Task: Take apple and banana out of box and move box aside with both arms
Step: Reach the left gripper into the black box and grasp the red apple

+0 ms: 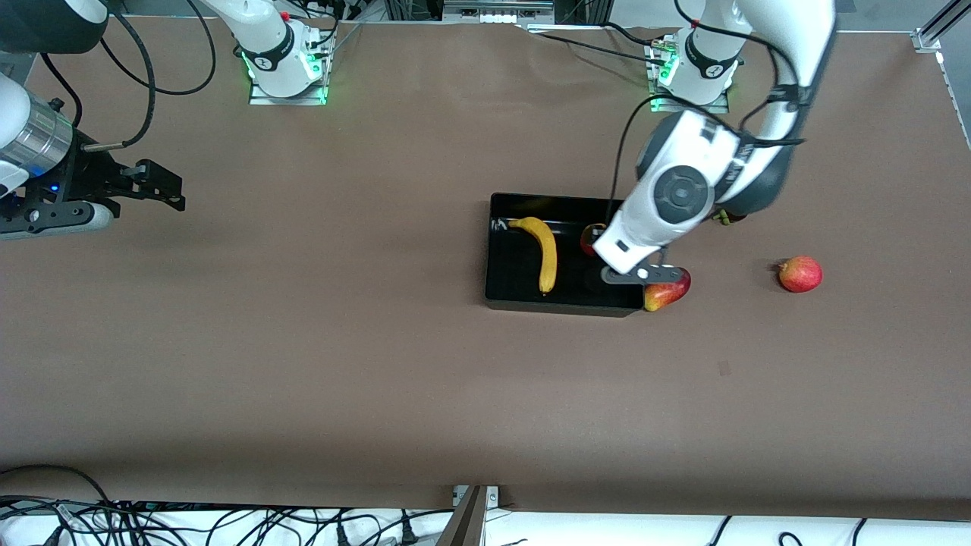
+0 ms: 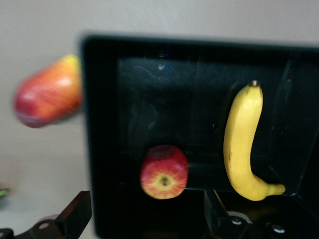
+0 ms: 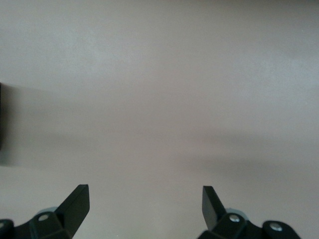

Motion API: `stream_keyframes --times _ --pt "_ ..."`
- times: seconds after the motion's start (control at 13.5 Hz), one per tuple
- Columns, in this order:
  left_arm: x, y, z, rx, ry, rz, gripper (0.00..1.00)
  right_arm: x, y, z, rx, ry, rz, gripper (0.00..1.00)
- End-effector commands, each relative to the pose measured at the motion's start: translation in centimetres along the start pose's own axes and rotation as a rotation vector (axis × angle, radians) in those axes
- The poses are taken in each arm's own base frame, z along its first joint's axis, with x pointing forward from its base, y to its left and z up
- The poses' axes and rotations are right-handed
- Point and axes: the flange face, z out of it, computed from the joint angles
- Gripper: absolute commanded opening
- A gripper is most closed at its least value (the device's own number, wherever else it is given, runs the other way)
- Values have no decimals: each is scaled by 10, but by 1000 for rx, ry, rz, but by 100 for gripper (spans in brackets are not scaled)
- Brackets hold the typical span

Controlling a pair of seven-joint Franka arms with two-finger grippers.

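Note:
The black box lies mid-table toward the left arm's end. The yellow banana lies in it, and so does a red apple, partly hidden by the left arm. My left gripper hangs well above the box's end. In the left wrist view it is open and empty, one finger outside the box wall and one over the inside, with the apple just ahead and the banana beside it. My right gripper waits open over bare table at the right arm's end.
A red-yellow oblong fruit lies on the table against the box's corner nearest the front camera; it also shows in the left wrist view. A round red fruit lies farther toward the left arm's end. A small item peeks from under the left arm.

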Motion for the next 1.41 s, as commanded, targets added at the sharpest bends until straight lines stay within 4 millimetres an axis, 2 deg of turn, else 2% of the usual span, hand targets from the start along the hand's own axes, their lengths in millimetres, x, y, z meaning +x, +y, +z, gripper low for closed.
stream_keyframes --times 0.0,0.15,0.22,0.3,0.52,0.74,0.82,0.89,0.97,1.04,1.19,1.34 --pt "-26 -5 40 12 48 -16 100 0 2 -4 -5 7 6 100" --pt "-29 -1 69 4 84 -39 100 0 2 -4 -5 9 6 100" --pt "-33 8 81 9 83 -20 100 0 2 -4 -5 9 6 100" --pt "-32 9 89 21 81 -13 100 0 2 -4 -5 9 6 100" --pt "-26 10 106 12 103 -9 100 0 2 -4 -5 9 6 100" --pt "-26 11 113 13 101 -7 100 0 2 -4 -5 9 7 100" --pt "-26 12 116 15 97 -4 96 0 2 -4 -5 9 7 100" --pt "-27 12 119 18 92 -6 66 0 2 -4 -5 9 7 100" --pt "-26 11 119 18 92 -7 41 0 2 -4 -5 9 7 100" --pt "-26 11 118 19 90 -6 28 0 2 -4 -5 9 6 100" --pt "-24 9 102 12 104 -10 27 0 3 -4 -6 7 7 100" --pt "-25 8 70 12 111 -13 27 1 4 -3 -6 6 10 100"
